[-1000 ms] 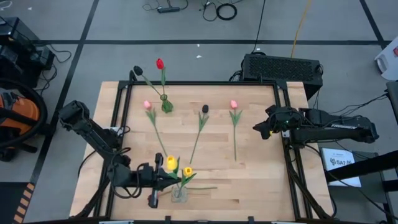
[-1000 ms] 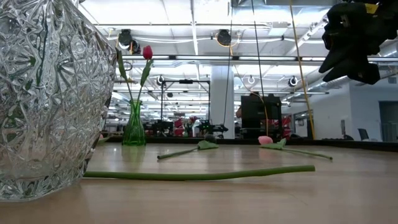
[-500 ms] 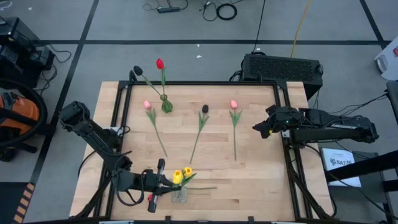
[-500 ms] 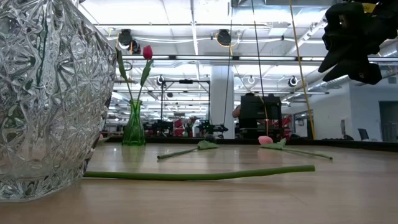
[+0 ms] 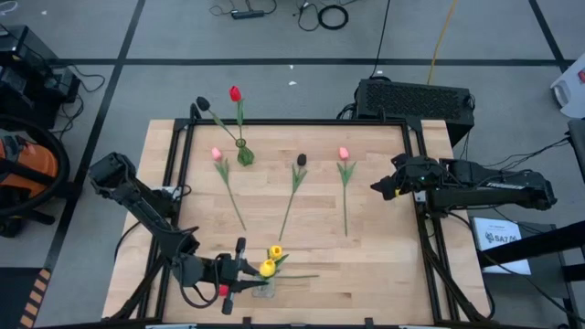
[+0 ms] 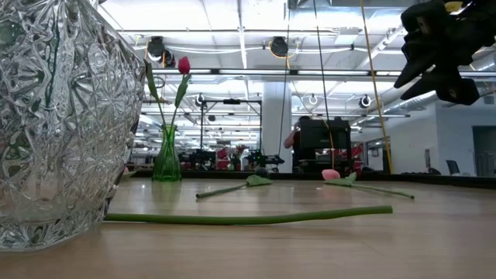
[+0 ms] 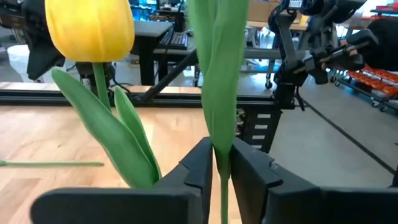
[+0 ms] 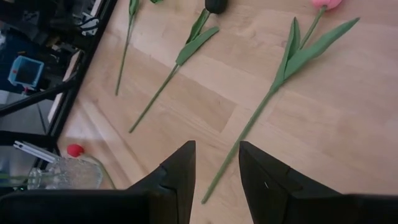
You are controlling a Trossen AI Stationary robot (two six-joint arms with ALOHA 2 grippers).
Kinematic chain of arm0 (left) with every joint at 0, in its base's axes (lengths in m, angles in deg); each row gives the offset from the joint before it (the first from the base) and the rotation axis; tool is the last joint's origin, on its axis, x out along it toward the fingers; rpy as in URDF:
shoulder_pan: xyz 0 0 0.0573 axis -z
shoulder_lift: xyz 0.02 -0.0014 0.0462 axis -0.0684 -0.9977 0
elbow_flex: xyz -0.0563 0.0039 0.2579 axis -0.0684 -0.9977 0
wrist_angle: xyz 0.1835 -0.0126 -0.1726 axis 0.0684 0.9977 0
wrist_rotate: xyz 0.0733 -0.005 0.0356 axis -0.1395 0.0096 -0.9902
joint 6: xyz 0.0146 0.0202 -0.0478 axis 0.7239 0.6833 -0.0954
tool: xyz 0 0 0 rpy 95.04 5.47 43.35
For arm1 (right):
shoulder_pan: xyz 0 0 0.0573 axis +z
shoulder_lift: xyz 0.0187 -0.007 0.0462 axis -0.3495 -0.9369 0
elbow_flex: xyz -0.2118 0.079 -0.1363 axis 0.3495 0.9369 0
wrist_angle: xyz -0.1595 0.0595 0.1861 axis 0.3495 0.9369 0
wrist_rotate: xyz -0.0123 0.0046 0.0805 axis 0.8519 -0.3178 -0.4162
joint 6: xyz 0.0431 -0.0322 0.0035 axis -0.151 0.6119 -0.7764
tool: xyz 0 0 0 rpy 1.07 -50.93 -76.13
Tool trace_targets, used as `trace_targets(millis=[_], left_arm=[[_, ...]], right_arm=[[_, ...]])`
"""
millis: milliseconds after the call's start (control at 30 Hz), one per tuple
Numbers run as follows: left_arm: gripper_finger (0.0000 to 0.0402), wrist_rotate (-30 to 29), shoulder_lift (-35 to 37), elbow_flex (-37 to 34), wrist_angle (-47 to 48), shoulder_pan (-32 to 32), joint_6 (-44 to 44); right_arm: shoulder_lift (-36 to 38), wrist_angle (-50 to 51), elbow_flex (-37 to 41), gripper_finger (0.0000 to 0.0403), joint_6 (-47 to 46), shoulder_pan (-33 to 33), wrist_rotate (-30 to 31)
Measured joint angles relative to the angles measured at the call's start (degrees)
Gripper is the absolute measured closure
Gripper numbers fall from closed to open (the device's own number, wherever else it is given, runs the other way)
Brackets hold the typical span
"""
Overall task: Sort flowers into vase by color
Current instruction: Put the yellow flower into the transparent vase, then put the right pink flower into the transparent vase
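High view shows the left gripper [image 5: 245, 274] low at the table's [image 5: 384, 265] near edge, its jaws opening around the green stem of a yellow tulip [image 5: 267, 269] over the clear glass vase [image 5: 263, 286], where a second yellow tulip [image 5: 275, 251] already stands. Two pink tulips [image 5: 217, 153] and a dark tulip [image 5: 301, 160] lie flat mid-table, while a red tulip [image 5: 235, 93] stands in the green vase [image 5: 244, 153] near the far edge. At the table's right side the right gripper [image 5: 377, 187] hovers with jaws parted and empty.
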Motion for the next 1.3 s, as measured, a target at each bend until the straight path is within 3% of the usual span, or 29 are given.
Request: trace_targets(millis=[333, 667, 933, 1300], left_arm=[[0.0335, 1.8, 0.0, 0.0, 2.8, 0.1, -0.2], [0.0334, 3.0, 0.0, 0.0, 11.9, 0.0, -12.7], [0.0333, 7.9, 0.0, 0.0, 13.1, 0.0, -15.1], [0.0333, 10.4, 0.4, 0.0, 15.3, 0.0, -16.4]], right_arm=[[-0.1, -1.6, 0.0, 0.0289, -1.2, 0.0, 0.0], [-0.9, -2.5, 0.0, 0.0289, -4.0, 0.0, 0.0], [-4.7, -3.2, 0.0, 0.0289, -7.0, 0.0, -0.3], [-12.0, -12.6, 0.0, 0.0289, -6.2, 0.0, -0.3]])
